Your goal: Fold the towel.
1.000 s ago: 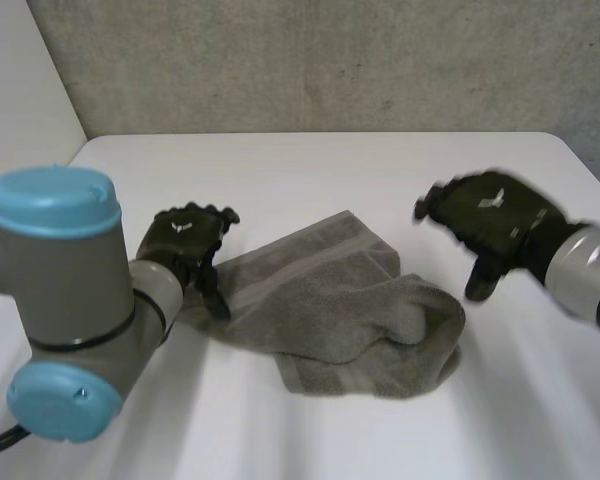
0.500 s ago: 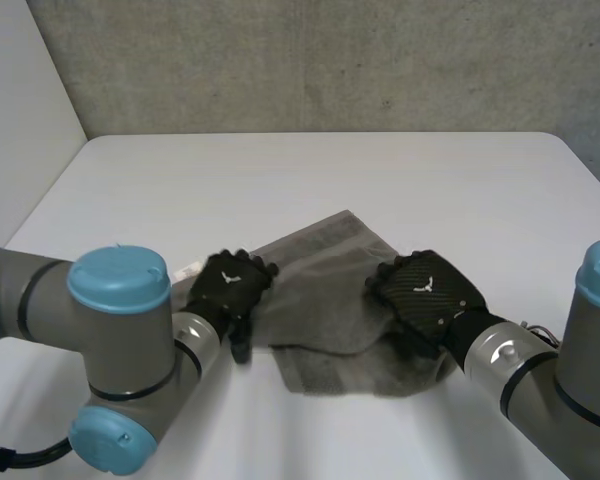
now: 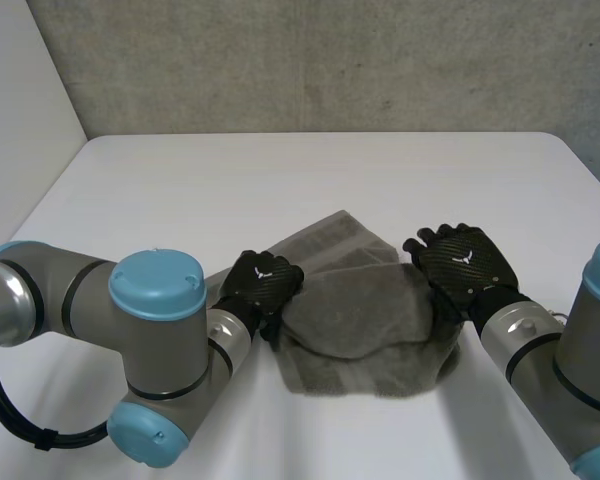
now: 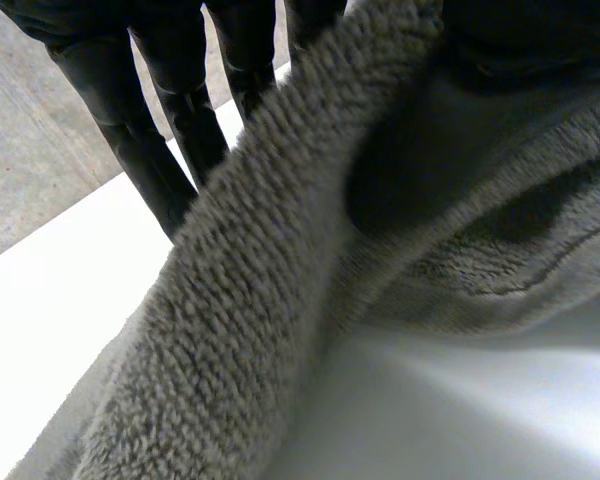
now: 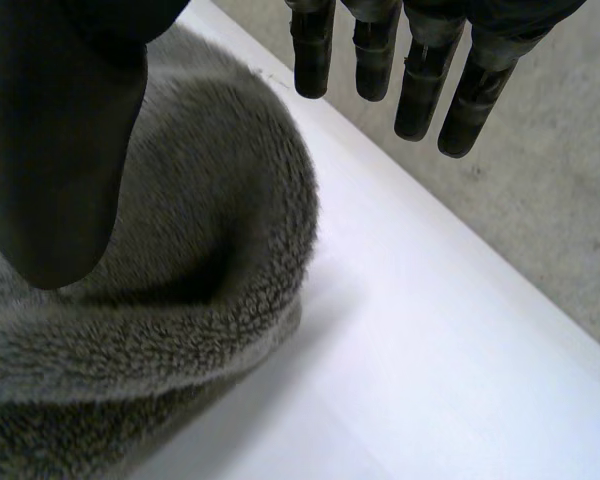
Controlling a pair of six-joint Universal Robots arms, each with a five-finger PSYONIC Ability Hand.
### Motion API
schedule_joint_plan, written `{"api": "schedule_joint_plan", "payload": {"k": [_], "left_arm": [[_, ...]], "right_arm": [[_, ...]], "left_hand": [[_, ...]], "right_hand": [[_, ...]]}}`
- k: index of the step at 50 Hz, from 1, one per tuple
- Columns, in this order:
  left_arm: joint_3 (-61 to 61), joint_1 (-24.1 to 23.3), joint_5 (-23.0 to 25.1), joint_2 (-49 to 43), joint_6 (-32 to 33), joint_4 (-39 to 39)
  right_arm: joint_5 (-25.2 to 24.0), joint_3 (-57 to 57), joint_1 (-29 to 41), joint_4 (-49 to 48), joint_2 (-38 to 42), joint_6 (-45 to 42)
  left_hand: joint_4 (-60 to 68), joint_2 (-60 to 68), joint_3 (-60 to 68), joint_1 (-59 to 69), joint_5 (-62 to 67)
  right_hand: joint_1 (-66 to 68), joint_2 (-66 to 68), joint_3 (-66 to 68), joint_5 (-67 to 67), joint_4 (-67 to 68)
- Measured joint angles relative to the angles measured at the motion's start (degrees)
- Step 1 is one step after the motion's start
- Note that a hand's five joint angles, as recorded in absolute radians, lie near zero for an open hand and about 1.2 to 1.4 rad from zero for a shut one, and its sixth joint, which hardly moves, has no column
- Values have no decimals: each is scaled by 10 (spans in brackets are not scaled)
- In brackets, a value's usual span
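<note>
A grey towel (image 3: 355,320) lies crumpled on the white table (image 3: 280,180), bunched into a hump in its middle. My left hand (image 3: 263,285) is at the towel's left edge. In the left wrist view a raised fold of the towel (image 4: 260,280) runs up between that hand's fingers (image 4: 140,120) and its thumb, pinched there. My right hand (image 3: 465,265) rests at the towel's right end. Its fingers (image 5: 425,90) are straight and stand off the cloth. Its thumb (image 5: 60,130) hangs over the towel's rolled edge (image 5: 180,300).
A concrete wall (image 3: 330,60) runs behind the table's far edge. Bare white tabletop (image 5: 400,350) spreads beyond my right hand's fingertips and behind the towel. Both arms reach in from the near side, on either side of the towel.
Both hands came in onto the towel, the left from the left, the right down from the upper right. The left hand closed on the left edge. The towel bunched higher in the middle.
</note>
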Motion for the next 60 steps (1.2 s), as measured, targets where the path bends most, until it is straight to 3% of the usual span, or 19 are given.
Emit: {"api": "schedule_joint_plan", "payload": {"k": [3,8,10,17,25,28,32,34,38,40,42,44,49,54,60], "left_arm": [[0,0,-1,2,0,4],[-2,4,-6,17,0,5],[-1,6,-12,31,-1,4],[-1,11,-44,115,-6,1],[-55,5,-64,244,-45,-33],[-106,-5,-63,290,-72,-71],[-156,-23,-59,316,-88,-113],[-179,-35,-58,323,-90,-137],[-215,-55,-53,327,-86,-182],[-224,-61,-47,326,-78,-201],[-226,-64,-36,326,-64,-220],[-224,-62,-26,326,-52,-231],[-190,-40,-6,333,-29,-244],[-119,-4,1,335,-33,-234],[-29,11,0,271,-66,-200]], "right_arm": [[1,-14,-7,4,23,-1],[-5,-67,-18,25,61,-3],[-10,-96,-19,36,67,-3],[-49,-192,-18,60,49,23],[-144,-218,-13,73,-31,62],[-206,-204,-12,106,-48,38],[-254,-191,-13,190,-47,-33],[-267,-184,-13,254,-40,-92],[-276,-167,-14,409,-19,-228],[-278,-162,-16,470,-12,-272],[-281,-160,-18,522,-8,-299],[-285,-164,-20,541,-9,-300],[-294,-189,-26,514,-28,-216],[-295,-214,-58,375,-59,-7],[-292,-217,-102,268,-67,126]], "left_hand": [[100,82,105,67,92],[103,82,117,68,94],[103,82,117,68,94],[103,82,119,70,94],[103,84,120,70,94],[103,84,120,70,94],[85,75,91,69,87],[25,22,22,33,40],[-174,-171,-169,-172,-162],[-350,-343,-343,-337,-327],[-454,-456,-453,-447,-450],[-479,-484,-485,-473,-485],[-524,-515,-533,-518,-537],[-526,-520,-539,-522,-543],[-526,-520,-539,-522,-541]], "right_hand": [[117,112,108,118,99],[567,573,548,563,544],[623,613,617,622,611],[624,613,621,625,617],[624,613,621,625,617],[624,613,621,625,617],[624,613,621,625,617],[624,613,621,625,617],[623,612,621,625,617],[516,511,523,520,514],[302,287,302,304,295],[193,182,189,182,184],[130,127,127,110,118],[127,127,126,107,116],[125,127,125,107,116]]}}
